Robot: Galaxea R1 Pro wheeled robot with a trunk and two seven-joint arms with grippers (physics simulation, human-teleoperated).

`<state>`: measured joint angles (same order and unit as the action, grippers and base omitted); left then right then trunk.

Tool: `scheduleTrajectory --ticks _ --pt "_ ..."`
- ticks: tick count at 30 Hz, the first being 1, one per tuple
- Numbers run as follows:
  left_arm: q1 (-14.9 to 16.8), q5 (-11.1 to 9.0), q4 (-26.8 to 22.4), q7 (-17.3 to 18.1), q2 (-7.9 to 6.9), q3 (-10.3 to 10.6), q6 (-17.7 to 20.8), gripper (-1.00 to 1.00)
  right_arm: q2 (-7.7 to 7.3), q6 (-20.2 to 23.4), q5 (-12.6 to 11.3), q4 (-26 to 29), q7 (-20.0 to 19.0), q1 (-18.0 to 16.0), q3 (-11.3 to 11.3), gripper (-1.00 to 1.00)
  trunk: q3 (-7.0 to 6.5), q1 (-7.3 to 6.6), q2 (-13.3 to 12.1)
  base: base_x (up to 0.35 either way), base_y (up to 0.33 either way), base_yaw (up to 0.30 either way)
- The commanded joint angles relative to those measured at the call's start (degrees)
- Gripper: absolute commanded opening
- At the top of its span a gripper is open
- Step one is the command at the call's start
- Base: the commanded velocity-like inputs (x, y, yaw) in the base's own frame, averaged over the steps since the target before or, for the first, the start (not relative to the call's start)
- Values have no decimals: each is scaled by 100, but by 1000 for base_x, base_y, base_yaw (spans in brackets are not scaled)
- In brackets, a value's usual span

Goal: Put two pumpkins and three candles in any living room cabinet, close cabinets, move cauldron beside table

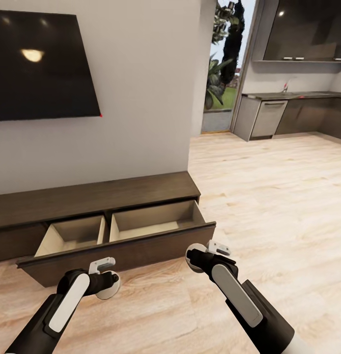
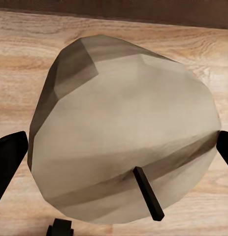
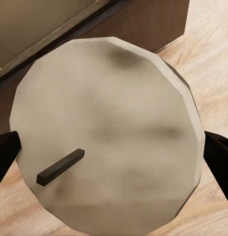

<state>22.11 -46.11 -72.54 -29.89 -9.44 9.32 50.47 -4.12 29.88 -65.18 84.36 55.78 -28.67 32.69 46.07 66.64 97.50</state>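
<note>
Your left tool (image 1: 105, 286) grips a pale cream candle (image 2: 126, 130) with a short dark wick, its black fingers (image 2: 8, 157) pressed to either side. Your right tool (image 1: 202, 258) is clamped the same way on a second candle (image 3: 106, 135), round and off-white. Both candles hang over the wooden floor (image 1: 269, 196), just in front of the cabinet (image 1: 97, 196), whose long drawer (image 1: 121, 248) stands pulled out with two beige compartments showing. Your arms reach forward and low, forearms angled inward, the right one near the drawer's right front corner. A dark screen (image 1: 42, 66) hangs on the wall above.
</note>
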Motion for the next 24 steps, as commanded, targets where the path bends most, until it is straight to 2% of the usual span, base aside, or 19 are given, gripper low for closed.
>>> scheduleTrajectory --ticks 1,9,24 --pt "4 -56 -6 -64 -6 12 6 -100 -3 30 -30 12 47 -7 9 -100 -13 -23 -39 0 0 0" --pt "4 -56 -6 -61 -6 9 6 -100 -1 30 -38 -15 47 -7 9 -100 -157 -199 -360 0 0 46" --pt "4 -56 -6 -61 -6 9 6 -100 -1 27 -39 -24 47 -7 9 -100 -426 -528 -961 0 0 275"
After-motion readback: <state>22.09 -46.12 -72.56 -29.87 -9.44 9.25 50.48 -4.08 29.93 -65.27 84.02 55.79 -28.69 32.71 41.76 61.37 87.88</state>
